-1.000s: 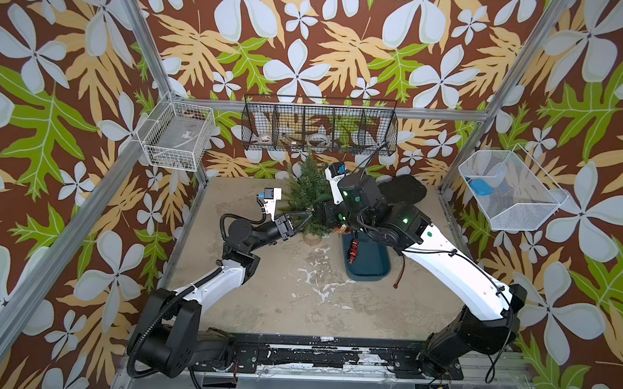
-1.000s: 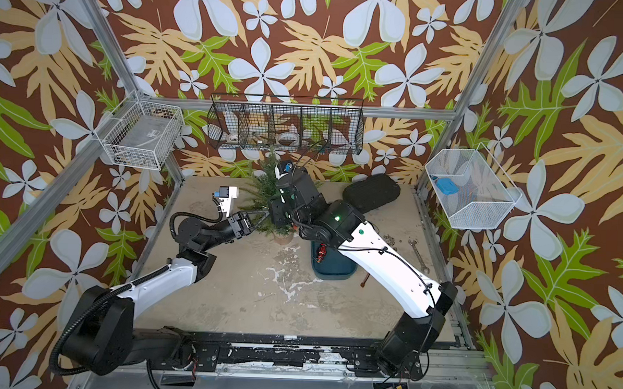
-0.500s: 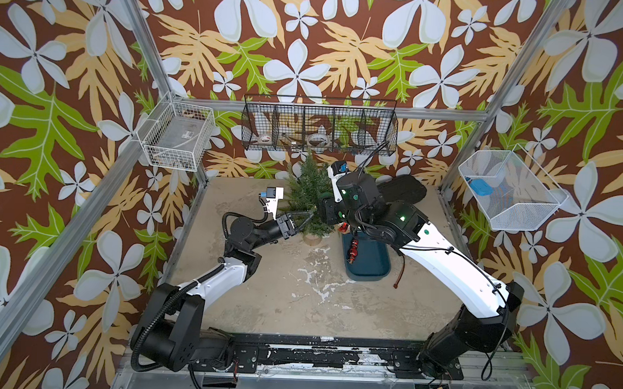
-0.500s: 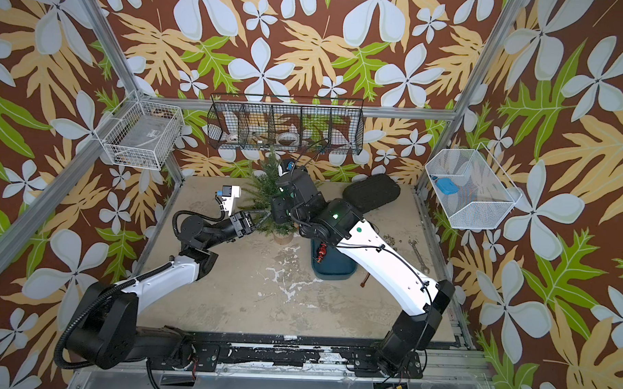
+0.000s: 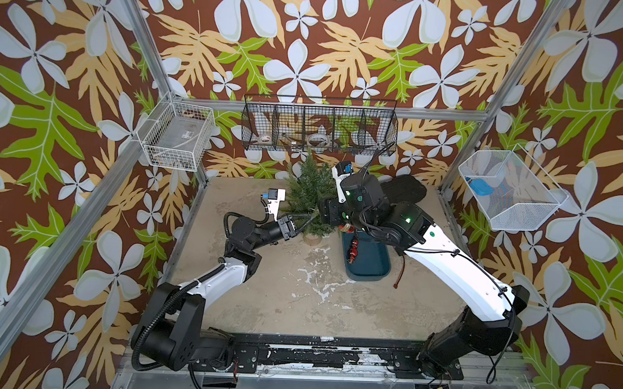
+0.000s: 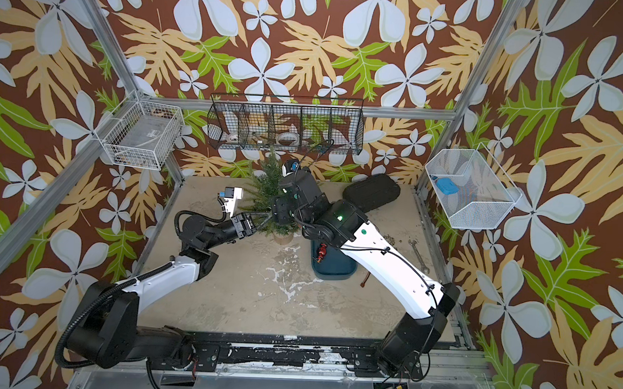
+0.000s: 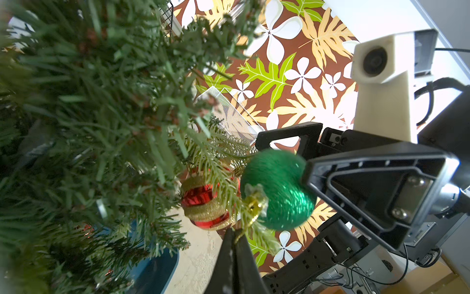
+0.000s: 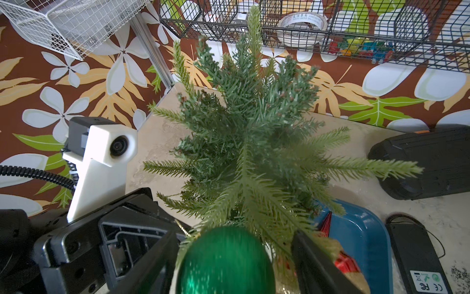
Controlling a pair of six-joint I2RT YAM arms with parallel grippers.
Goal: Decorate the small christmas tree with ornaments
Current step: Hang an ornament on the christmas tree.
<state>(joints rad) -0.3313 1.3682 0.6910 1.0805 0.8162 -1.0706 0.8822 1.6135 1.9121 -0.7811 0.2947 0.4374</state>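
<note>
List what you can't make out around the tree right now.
Loop of the green ball: left wrist view, under a branch.
The green ball in both top views: behind the right gripper.
The red-and-gold ball: left wrist view, half behind that branch.
What the left gripper pinches: blurred.

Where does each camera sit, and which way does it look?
Top views: high behind the robot, looking down at table and tree; left arm, right arm show.
Left wrist: low beside tree, looking across at green ball; shut left gripper shows.
Right wrist: beside tree, looking across and down at it; open right gripper flanks green ball.
Both wrist views share tree, green ball.
</note>
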